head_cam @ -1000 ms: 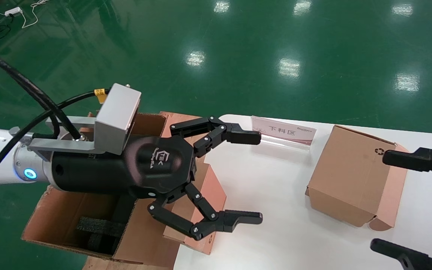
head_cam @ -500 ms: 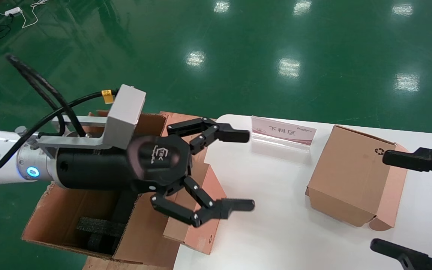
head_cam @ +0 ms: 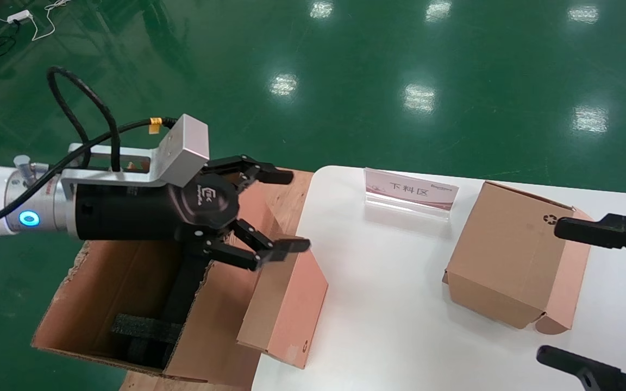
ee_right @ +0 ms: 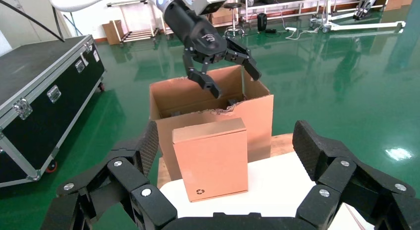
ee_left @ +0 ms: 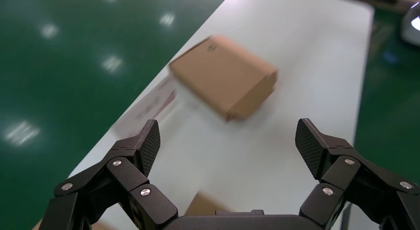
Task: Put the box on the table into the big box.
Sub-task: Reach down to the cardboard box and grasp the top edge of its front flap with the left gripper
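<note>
The slim box (head_cam: 286,307) stands on edge at the left end of the tabletop (head_cam: 389,315), leaning against or touching the big carton (head_cam: 128,304); whether they actually touch cannot be told. In the right wrist view the slim box (ee_right: 213,160) stands upright in front of the carton (ee_right: 257,116), its small recycling mark low on the facing side. In the head view the carton's inside is partly hidden by the left arm; only a piece of black foam (head_cam: 144,331) shows on its floor.

The left gripper (head_cam: 283,212) hangs above the slim box and the carton's right-hand wall, jaws spread apart and holding nothing. In the left wrist view the gripper (ee_left: 228,141) frames a blurred stretch of tabletop, and a scrap of brown cardboard just beyond its palm is too cut off to identify.

To the right of the slim box, well apart from it, sits a chunkier brown box (head_cam: 514,255) with rounded flap tabs, and to its left a small sign (head_cam: 411,193) with printed characters. The right gripper (head_cam: 606,293) is beside the chunky box, mostly cut off by the frame edge; its jaws are wide apart and empty, as the right wrist view (ee_right: 225,145) shows.
</note>
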### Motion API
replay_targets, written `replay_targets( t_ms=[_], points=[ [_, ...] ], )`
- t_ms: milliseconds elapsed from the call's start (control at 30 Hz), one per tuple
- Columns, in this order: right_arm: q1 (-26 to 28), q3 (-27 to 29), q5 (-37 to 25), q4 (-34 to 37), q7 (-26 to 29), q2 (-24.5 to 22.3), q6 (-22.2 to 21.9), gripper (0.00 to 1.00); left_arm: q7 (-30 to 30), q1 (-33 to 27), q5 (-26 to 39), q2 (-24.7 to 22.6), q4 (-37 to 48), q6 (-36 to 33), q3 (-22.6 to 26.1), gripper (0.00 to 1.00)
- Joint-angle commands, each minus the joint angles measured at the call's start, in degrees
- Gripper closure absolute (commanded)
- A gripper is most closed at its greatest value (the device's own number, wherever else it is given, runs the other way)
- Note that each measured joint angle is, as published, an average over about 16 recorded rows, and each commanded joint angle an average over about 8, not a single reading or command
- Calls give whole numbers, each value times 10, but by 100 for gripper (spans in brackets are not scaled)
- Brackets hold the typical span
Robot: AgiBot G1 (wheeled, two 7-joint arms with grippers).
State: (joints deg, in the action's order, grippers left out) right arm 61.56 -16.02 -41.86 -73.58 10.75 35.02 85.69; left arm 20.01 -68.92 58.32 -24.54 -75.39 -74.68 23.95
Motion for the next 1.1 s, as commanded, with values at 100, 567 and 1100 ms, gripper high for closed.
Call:
replay_targets(
  t_ms=[100,567,1100],
  points=[
    [0,0,0,0,0,0,0,0,33,-27,43,19,-12,13,20,0],
    [0,0,0,0,0,0,0,0,269,-150,185,20,-77,-17,101,0],
    [0,0,0,0,0,0,0,0,563,-289,298,-71,-84,-138,242,0]
  ],
)
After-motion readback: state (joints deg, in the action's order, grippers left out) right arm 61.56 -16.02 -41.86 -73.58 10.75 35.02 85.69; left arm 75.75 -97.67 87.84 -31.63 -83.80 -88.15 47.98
